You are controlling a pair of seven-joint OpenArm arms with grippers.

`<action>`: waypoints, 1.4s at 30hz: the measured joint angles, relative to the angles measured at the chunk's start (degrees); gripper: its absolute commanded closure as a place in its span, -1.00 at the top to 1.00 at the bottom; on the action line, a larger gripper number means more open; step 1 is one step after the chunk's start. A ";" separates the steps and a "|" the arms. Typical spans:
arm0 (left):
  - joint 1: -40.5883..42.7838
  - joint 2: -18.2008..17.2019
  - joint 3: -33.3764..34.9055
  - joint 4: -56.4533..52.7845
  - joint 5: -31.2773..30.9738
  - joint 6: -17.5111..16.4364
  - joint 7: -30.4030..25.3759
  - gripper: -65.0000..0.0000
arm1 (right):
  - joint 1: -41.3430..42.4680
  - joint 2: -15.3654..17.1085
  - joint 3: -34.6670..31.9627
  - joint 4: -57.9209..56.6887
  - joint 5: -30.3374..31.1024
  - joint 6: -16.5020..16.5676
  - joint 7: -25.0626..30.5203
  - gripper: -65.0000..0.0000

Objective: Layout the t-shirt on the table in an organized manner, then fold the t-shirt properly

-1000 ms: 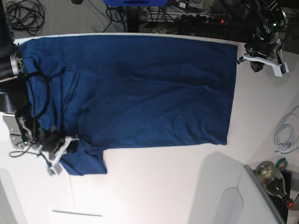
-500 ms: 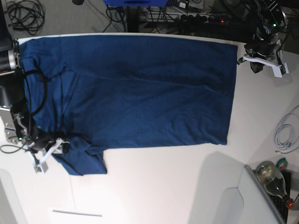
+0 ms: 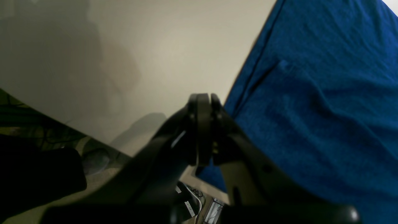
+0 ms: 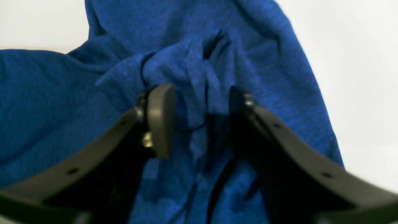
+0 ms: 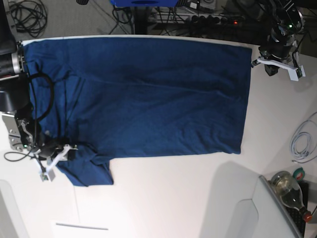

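Base view: the t-shirt (image 5: pixel 148 99), dark navy, lies spread nearly flat across the white table (image 5: pixel 188 198), its long edge running along the table's far side and one short sleeve jutting toward the near-left corner. The right gripper (image 5: pixel 63 153) sits at that sleeve, at the picture's left, on the fabric's edge. The left gripper (image 5: pixel 273 68) hangs over bare tabletop just beside the shirt's far-right corner, apart from the cloth. A coiled white cable (image 5: pixel 303 139) lies at the right edge, and a glass bottle (image 5: pixel 290 191) rests in the lower right corner (beyond the table's curved edge).

Left wrist view: the left gripper (image 3: pixel 203 102) is clenched, its two dark fingers pressed flat together with nothing between them. It points at bare table (image 3: pixel 124 46), with the t-shirt (image 3: pixel 311 109) and its hemmed edge just to one side; no cloth touches the fingers.

Right wrist view: the right gripper (image 4: pixel 199 115) stands parted, its fingertips (image 4: pixel 160 118) well apart, astride a bunched ridge of the t-shirt (image 4: pixel 62 109). The gathered folds rise between the fingers, but the pads are not pressed onto the fabric (some blur at the tips), so the cloth is straddled, not pinched. White table (image 4: pixel 357 77) shows on either side of the sleeve.
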 measured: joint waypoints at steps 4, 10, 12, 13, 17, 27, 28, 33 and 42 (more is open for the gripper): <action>0.00 -0.11 0.00 0.00 0.00 0.00 -0.02 -1.00 | 0.00 -0.02 0.00 0.00 0.00 0.00 -0.02 -0.98; 0.02 -0.11 0.00 0.00 0.02 0.00 0.00 -1.00 | -0.09 0.15 0.28 0.85 -0.02 0.00 -1.11 -1.00; 0.02 -0.11 0.00 0.00 0.02 0.00 -0.02 -1.00 | -1.53 1.01 0.37 6.29 -0.17 0.00 -5.20 -1.00; 0.02 -0.09 0.00 0.00 0.13 -0.02 -0.02 -1.00 | -3.15 1.75 0.50 11.06 0.22 -0.15 -7.04 -1.00; 0.04 -0.28 -0.07 0.00 0.33 0.02 0.00 -1.00 | -13.62 1.99 7.63 33.03 0.00 -0.20 -15.76 -1.00; 0.07 -1.73 -0.11 0.28 0.44 0.02 0.04 -1.00 | -36.96 -2.80 16.52 76.06 -0.31 -0.15 -29.24 -1.00; 0.02 -1.86 -0.07 0.28 0.33 0.00 0.00 -1.00 | -39.23 -3.23 16.63 78.79 0.20 0.20 -29.42 -1.00; 0.02 -1.81 0.00 0.33 0.39 -0.02 0.00 -1.00 | -45.42 -6.64 16.46 81.94 0.02 0.68 -30.03 -1.00; 0.15 -1.88 0.04 0.33 0.39 0.00 0.00 -1.00 | -46.64 -8.68 7.21 81.31 0.09 2.32 -29.64 -0.99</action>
